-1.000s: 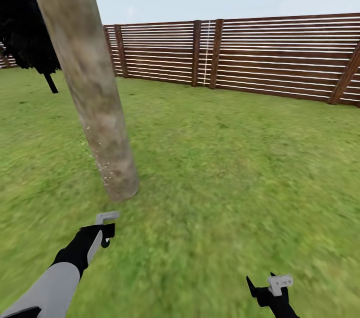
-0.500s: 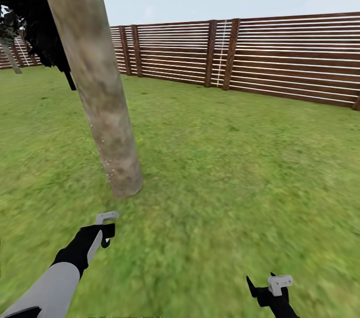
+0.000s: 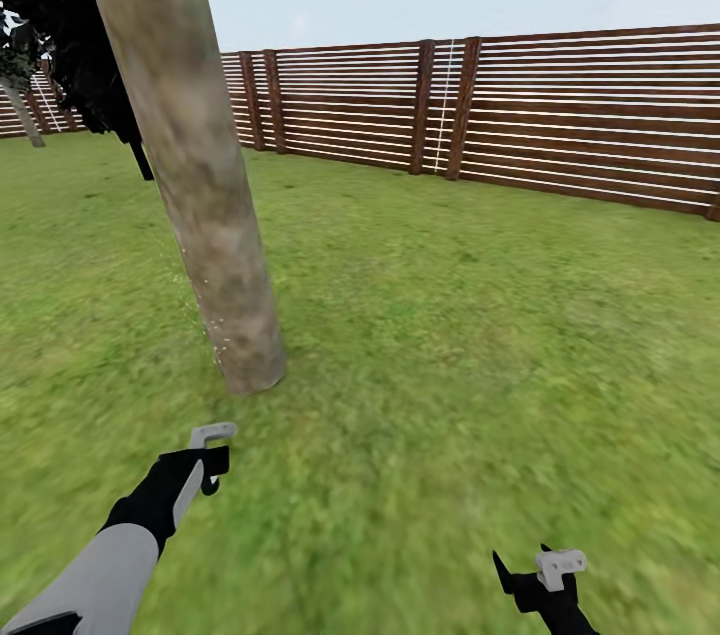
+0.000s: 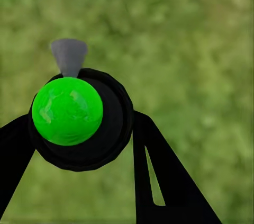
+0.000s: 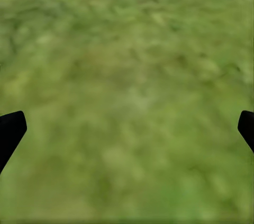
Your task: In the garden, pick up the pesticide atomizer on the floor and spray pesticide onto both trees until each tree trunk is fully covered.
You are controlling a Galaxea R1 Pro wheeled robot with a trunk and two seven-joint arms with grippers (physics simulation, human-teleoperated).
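1. Left gripper (image 4: pixel 79 144): clamped on the pesticide atomizer (image 4: pixel 67 110), black fingers (image 4: pixel 159 176) either side of its dark round body w/ bright green cap; grey nozzle (image 4: pixel 69 55) sticks out past the cap.
2. In head view, left gripper (image 3: pixel 205 460) held low over the grass (image 3: pixel 450 345), grey nozzle tip (image 3: pixel 213 433) aimed twd the tree trunk (image 3: pixel 195 165), close to its base but apart.
3. Right gripper (image 5: pixel 127 128): spread wide, nothing btwn the tips, just blurry green lawn below; in head view right gripper (image 3: pixel 545 580) low at lower right, well apart from the trunk.
4. Pesticide (image 3: pixel 215 330): tiny whitish specks on lower left side of trunk, near the ground.
5. Trunk thick, grey-brown w/ dull green mottling, leaning left toward the top.
6. Beyond: dark foliage (image 3: pixel 60 45) behind the trunk, brown slat fence (image 3: pixel 520 125) along the far edge, pale sky above.
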